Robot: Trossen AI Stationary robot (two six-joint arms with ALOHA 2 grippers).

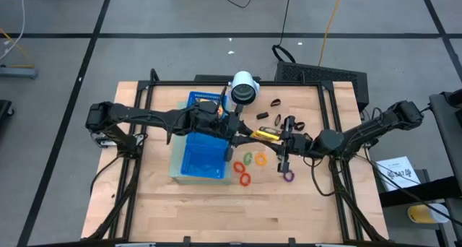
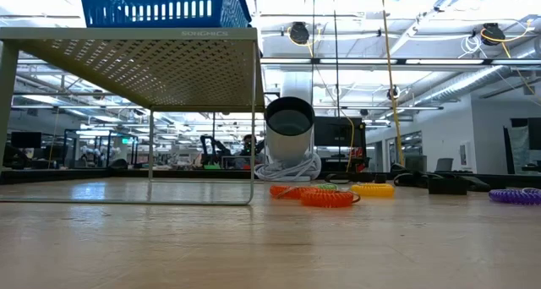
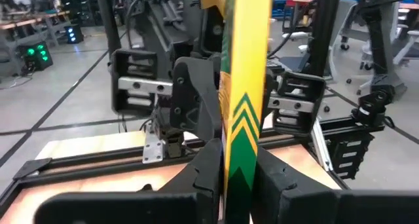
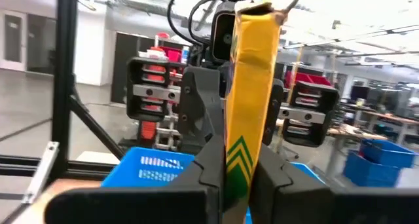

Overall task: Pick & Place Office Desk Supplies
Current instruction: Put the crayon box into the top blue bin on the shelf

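**Both grippers pinching the same crayon box mid-air**

Hard to read from overhead: the crayon box [image 1: 265,135] is just a thin yellow sliver between the two arms, and you can't really see finger gaps there. The low view doesn't catch either gripper at all, only the wire shelf leg, the white cylinder [image 2: 289,127] and a few rings on the wood, so how high the box sits above the table is anyone's guess.

The wrist views sort it out. In the left wrist view the left gripper [image 3: 237,178] has its fingers nearly together, clamped on the narrow edge of the yellow-and-green box, with the other arm's gripper facing it right behind the box. The right wrist view shows the mirror image: right gripper [image 4: 237,175] squeezed onto the same box, left arm facing it, blue tray [image 4: 157,166] below and beyond.

So the box is held between both fingertips at once, just past the tray's edge. Rings (red [image 1: 244,179], orange [image 1: 260,159], green [image 1: 247,158], purple [image 1: 288,176]) lie near and below the right gripper; black clips [image 1: 275,102] sit beyond it.
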